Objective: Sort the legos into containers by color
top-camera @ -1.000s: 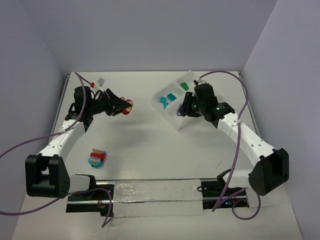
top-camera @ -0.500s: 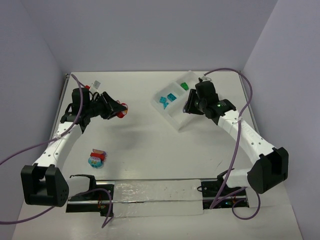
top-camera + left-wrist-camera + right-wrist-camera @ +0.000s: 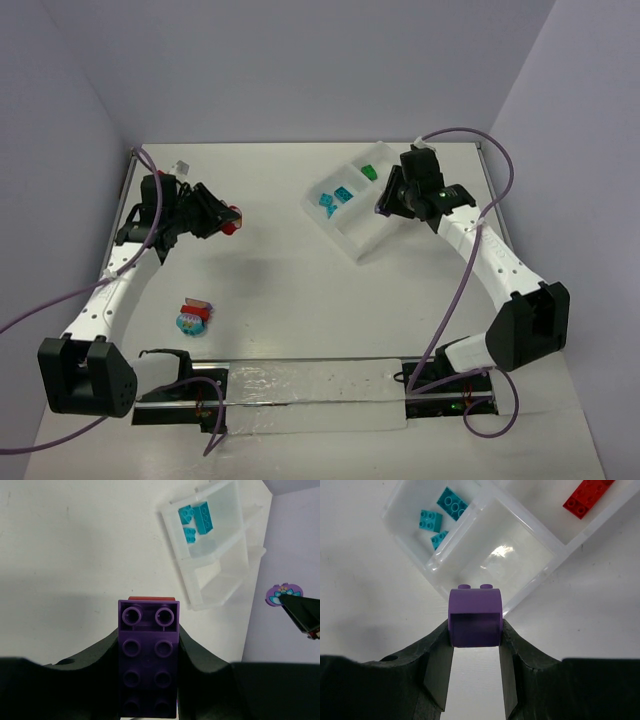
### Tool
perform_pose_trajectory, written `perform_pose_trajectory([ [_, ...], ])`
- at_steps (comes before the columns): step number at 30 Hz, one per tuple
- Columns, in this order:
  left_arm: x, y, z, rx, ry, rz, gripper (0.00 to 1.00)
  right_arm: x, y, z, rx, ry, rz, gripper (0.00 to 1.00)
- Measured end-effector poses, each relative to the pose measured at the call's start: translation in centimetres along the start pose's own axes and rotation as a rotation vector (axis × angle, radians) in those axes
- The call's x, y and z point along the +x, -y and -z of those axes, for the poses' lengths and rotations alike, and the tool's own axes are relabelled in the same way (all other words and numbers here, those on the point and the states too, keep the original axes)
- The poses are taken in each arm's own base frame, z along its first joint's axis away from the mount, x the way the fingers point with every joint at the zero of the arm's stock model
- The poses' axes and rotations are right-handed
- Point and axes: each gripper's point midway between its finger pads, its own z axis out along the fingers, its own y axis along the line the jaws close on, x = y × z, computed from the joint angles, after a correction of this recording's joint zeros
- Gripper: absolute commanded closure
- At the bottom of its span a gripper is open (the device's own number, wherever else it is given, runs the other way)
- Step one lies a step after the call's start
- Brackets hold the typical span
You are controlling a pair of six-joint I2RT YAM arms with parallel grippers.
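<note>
My right gripper [image 3: 388, 200] pinched a purple brick [image 3: 474, 617] just above the near corner rim of the tray [image 3: 546, 572], with one compartment straight beyond (teal bricks [image 3: 451, 502] in the left one, a red brick [image 3: 585, 497] in the right). My left gripper [image 3: 224, 217] clamped a purple-on-red stack [image 3: 148, 650] over the open table [image 3: 290, 280], well apart from the tray's edge.

White table [image 3: 300, 290]: clear plastic sectioned tray [image 3: 352, 238] sits far right.
- Three teal studded bricks [image 3: 333, 199] in its left section.
- Small green brick [image 3: 369, 172] in the far section.
- Red studded brick [image 3: 585, 497] in another section, seen from the right wrist.

Right gripper [image 3: 474, 635] at the tray's right side, with a purple arched brick [image 3: 474, 615] between its fingers.

Left gripper [image 3: 149, 645] far left, well apart from the tray. A purple studded brick [image 3: 148, 670] is between its fingers, and a second red brick [image 3: 151, 598] is just behind it.

Multicoloured brick clump [image 3: 192, 317] on the table, left side, nearer the bases than the left gripper.
</note>
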Motion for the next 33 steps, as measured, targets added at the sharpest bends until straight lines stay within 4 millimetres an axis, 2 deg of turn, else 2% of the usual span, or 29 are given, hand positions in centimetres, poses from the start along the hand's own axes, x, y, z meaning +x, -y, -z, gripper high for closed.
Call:
perform_pose_trajectory([
  [7, 0.1, -1.6, -1.6, -0.063, -0.021, 0.022, 1.00, 0.6, -1.1, -0.2, -0.060, -0.037, -0.003, 1.00],
  [12, 0.1, -2.0, -1.6, -0.083, -0.017, 0.025, 1.00, 1.0, -1.5, -0.4, -0.086, -0.046, -0.008, 1.00],
  [18, 0.2, -2.1, -1.6, -0.089, -0.018, 0.027, 1.00, 1.5, -1.0, -0.8, -0.070, -0.053, -0.007, 1.00],
  [23, 0.4, -2.4, -1.6, -0.105, -0.025, 0.035, 1.00, 1.1, -0.5, -1.0, -0.036, -0.027, -0.012, 1.00],
  [33, 0.3, -5.2, -2.1, -0.234, -0.005, 0.049, 1.00, 0.0, 1.5, -1.6, 0.113, 0.020, -0.112, 1.00],
])
